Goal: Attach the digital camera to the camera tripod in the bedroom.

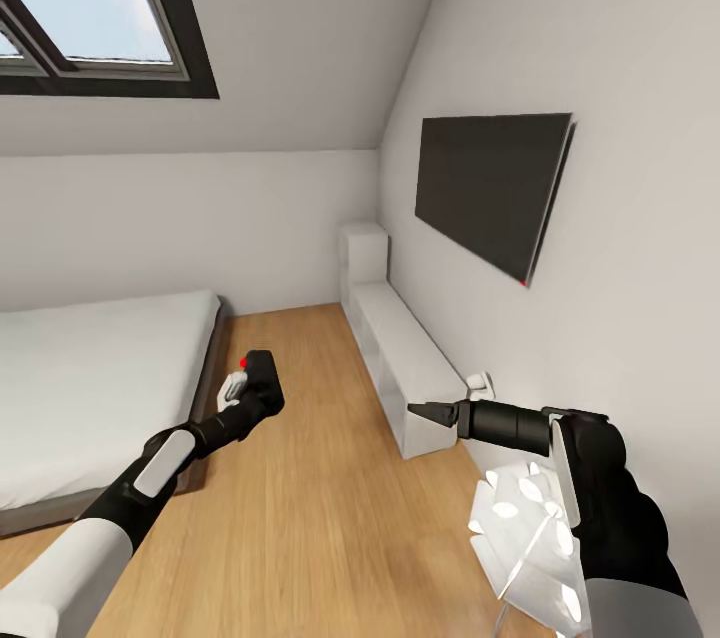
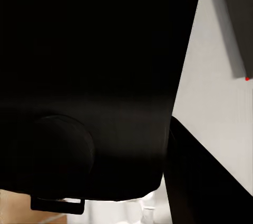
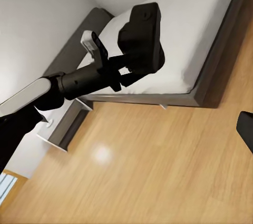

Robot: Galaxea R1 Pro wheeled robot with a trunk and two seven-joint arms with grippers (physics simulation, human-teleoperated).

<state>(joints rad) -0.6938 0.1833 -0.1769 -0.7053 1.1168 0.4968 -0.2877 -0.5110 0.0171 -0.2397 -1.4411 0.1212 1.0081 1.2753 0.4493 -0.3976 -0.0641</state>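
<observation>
Black digital camera point(image 1: 264, 376) clenched in left pincer point(image 1: 250, 396), raised beside the bed point(image 1: 90, 368). Right pincer point(image 1: 432, 412): grip state unreadable.

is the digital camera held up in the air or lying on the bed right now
Held in the air. The left gripper is shut on the digital camera, lifted above the wood floor beside the bed, touching neither.

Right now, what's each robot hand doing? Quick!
Left gripper: shut on the digital camera, lifted above the wood floor beside the bed.
Right gripper: holding nothing; open or shut cannot be told.
</observation>
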